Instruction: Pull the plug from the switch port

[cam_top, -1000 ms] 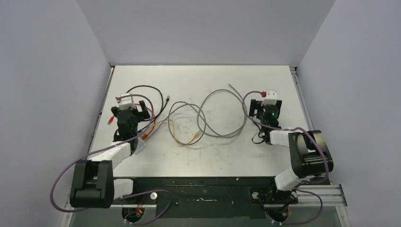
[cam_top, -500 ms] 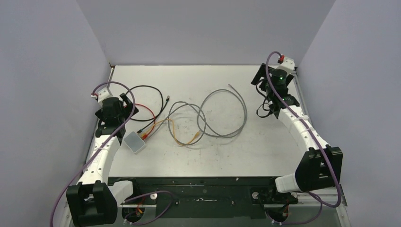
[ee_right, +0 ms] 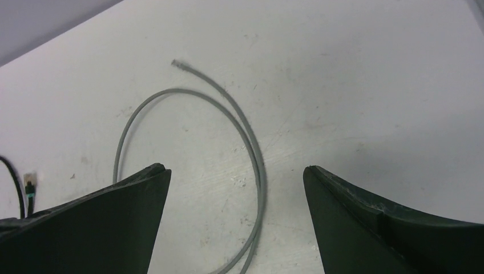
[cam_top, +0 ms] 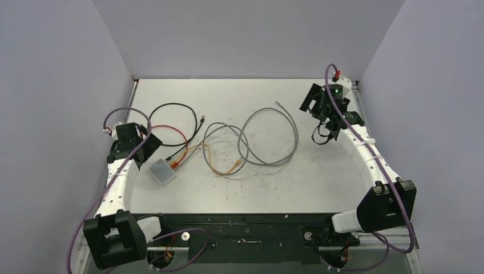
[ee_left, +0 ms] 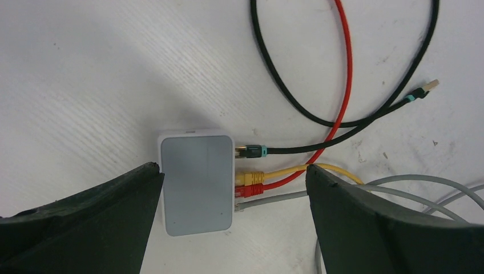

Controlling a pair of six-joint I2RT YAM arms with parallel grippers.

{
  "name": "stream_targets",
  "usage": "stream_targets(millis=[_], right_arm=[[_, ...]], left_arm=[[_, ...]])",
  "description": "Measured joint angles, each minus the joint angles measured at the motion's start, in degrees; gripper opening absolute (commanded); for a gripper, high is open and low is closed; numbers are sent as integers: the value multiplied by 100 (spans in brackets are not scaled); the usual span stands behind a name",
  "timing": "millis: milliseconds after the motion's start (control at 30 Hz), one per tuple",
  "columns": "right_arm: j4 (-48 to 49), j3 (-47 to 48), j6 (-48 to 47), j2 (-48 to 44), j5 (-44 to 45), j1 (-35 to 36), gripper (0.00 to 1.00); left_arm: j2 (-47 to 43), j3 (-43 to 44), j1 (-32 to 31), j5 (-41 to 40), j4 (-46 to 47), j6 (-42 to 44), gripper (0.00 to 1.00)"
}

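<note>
Nearest my bases, by the table's left edge, the switch box (cam_top: 162, 171) lies flat. Four plugs sit in a row in one narrow edge: the black plug (ee_left: 251, 151) with its teal boot, the yellow plug (ee_left: 251, 177), the red plug (ee_left: 249, 190), and last the clear plug (ee_left: 238, 204) on the grey cable (ee_left: 279, 196). I cannot tell which port the task means. My left claw (ee_left: 231, 169) hangs just beyond the box, raised off the table, spread wide and holding nothing, with box and plugs framed between its fingers. To do this well, I judge I should come down on one plug's body, never its cable, and draw straight out along the port. The black plug stands apart from its neighbours, so it gives the fingers most room, while yellow and red touch. The box looks light and may slide with the pull, so a second hold on it would help. My right claw (cam_top: 319, 105) is also spread and empty near the far right corner, above the grey loop (ee_right: 251, 148), well apart from the box.
</note>
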Motion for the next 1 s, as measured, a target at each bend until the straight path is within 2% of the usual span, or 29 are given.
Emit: stream_targets(millis=[167, 467, 600, 800, 1000], right_arm=[[-85, 2, -33, 208, -662, 120, 90], [-361, 280, -232, 938, -1552, 385, 90], [-522, 289, -310, 1207, -1794, 380, 90], [-575, 258, -409, 1204, -2026, 356, 90], [-573, 258, -496, 1182, -2140, 332, 90]], left_arm=[[319, 22, 625, 444, -529, -173, 96], [186, -17, 1851, 1202, -1043, -181, 96], [323, -28, 1875, 1410, -1088, -155, 96], [1034, -114, 1799, 1598, -1056, -76, 96], [1674, -114, 1263, 1414, -1032, -52, 96]])
